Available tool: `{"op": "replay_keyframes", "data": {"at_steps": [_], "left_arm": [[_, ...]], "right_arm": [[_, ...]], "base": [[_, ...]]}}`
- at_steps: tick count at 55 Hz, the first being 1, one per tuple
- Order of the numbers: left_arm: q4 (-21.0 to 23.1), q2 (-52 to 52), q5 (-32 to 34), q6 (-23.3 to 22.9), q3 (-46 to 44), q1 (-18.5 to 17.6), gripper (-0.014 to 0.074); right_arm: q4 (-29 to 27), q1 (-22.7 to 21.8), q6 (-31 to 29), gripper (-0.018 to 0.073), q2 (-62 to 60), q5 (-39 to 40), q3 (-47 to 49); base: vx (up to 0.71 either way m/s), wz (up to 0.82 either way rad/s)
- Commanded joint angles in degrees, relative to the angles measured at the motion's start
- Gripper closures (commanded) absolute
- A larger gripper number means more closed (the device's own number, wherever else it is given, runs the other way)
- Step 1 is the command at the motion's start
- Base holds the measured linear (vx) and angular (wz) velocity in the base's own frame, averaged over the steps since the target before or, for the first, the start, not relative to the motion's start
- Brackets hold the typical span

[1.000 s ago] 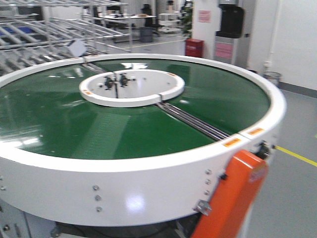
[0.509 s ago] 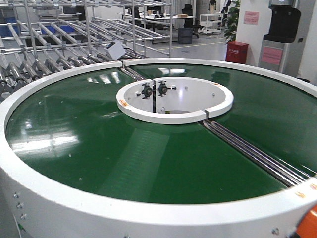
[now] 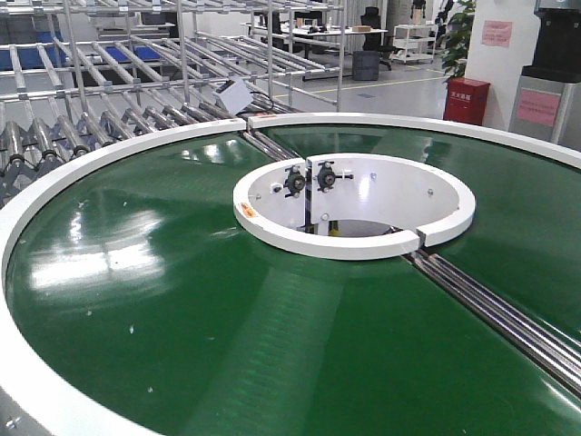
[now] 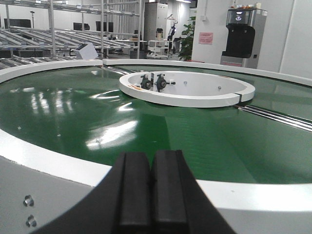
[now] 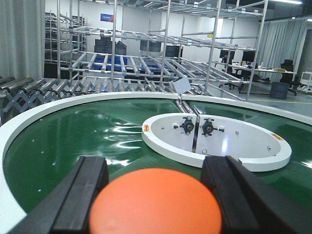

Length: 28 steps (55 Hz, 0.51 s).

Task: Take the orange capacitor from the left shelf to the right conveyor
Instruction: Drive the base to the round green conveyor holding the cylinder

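While right fingers [image 5: 80, 195] grip orange capacitor [image 5: 156, 202] over right conveyor [image 5: 73, 141] belt — left fingers [image 4: 134, 190] pressed together, empty

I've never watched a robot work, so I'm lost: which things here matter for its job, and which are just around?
Part of the job: orange capacitor, held in the right gripper; round green conveyor, where it goes.

Just around: left gripper, shut and empty; roller racks; red cabinet.
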<state>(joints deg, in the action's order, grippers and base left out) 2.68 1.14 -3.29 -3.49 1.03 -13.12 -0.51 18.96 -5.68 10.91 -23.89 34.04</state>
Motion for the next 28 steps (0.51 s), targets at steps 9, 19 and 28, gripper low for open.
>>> {"op": "replay_keyframes", "data": {"at_steps": [9,19,28], "left_arm": [[0.27,0.30,4.64,-0.32,-1.71,-0.44,0.0603],[0.27,0.30,4.64,-0.32,-1.71,-0.44,0.0603],[0.27,0.30,4.64,-0.32,-1.71,-0.44,0.0603]], "right_arm": [[0.51,-0.26,0.02,0.0567,1.17,5.08,1.71],[0.51,-0.26,0.02,0.0567,1.17,5.08,1.71],[0.51,-0.26,0.02,0.0567,1.17,5.08,1.71]], "base": [[0.20,0.04],[0.18,-0.05],[0.18,-0.16]]}}
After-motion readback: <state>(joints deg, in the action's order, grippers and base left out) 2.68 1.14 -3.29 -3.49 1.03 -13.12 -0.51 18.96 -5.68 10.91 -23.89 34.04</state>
